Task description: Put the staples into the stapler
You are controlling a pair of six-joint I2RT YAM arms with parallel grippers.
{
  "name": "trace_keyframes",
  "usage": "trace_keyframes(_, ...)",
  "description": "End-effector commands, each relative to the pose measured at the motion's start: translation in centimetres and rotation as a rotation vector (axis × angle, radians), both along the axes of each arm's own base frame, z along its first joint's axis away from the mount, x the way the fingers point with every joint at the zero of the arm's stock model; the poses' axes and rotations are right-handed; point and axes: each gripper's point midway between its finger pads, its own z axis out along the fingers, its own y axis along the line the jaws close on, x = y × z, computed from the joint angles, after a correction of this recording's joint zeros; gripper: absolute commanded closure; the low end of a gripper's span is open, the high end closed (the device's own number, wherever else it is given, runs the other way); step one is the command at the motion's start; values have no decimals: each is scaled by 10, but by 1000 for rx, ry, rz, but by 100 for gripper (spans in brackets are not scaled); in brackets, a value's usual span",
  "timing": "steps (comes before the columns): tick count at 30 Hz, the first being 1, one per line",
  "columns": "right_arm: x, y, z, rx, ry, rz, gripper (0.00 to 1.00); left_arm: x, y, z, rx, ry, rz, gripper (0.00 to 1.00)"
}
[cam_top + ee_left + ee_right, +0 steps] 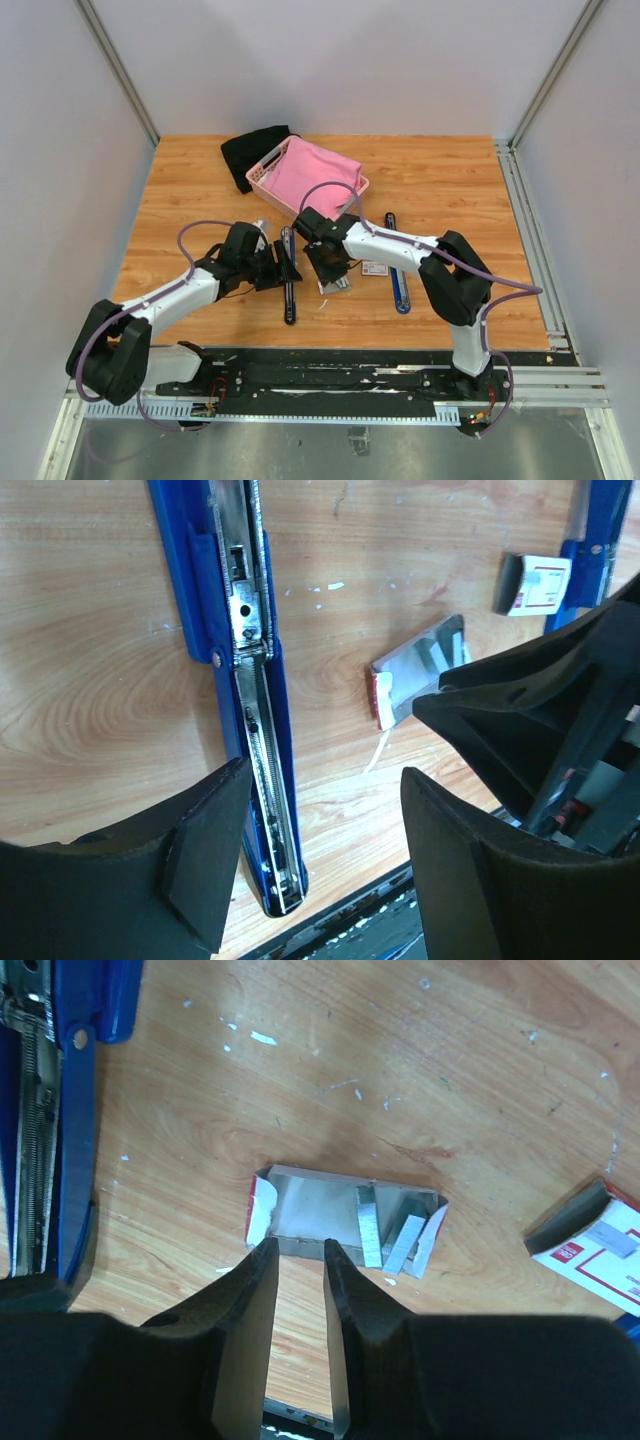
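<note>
Two blue staplers lay open on the desk (450, 1080); the first stapler (262, 730) ran under the left pincer (325, 770), and the second stapler (399, 275) lay well apart from it. There were two small boxes: an open tray (305, 1210) and a white box (600, 1255) with red print. Two silver strips of staples (370, 1225) lay in the tray; the right pincer (300, 1250) sat at the tray's near edge, just beside the staples, its fingers a little apart and holding nothing; the left pincer was spread wide and empty.

High rear overview; close downward wrist views, seemingly one shared carton (310, 1210)
</note>
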Motion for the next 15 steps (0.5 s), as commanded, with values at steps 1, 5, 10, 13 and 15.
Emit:
trace_keyframes(1, 0, -17, 10, -53, -61, -26, 72, 4, 4, 13, -6, -60, 32, 32)
trace_keyframes(5, 4, -24, 8, -77, -79, -25, 70, 2, 3, 10, -17, -46, 34, 27)
trace_keyframes(10, 7, -22, 7, -52, -75, -15, 66, 1, 1, 4, -21, -30, 26, 23)
trace_keyframes(13, 5, -22, 0, -54, -53, -10, 66, 2, 0, 2, -21, -29, 25, 23)
trace_keyframes(15, 6, -24, -3, -67, -53, -9, 66, 3, -1, 2, -25, -31, 24, 22)
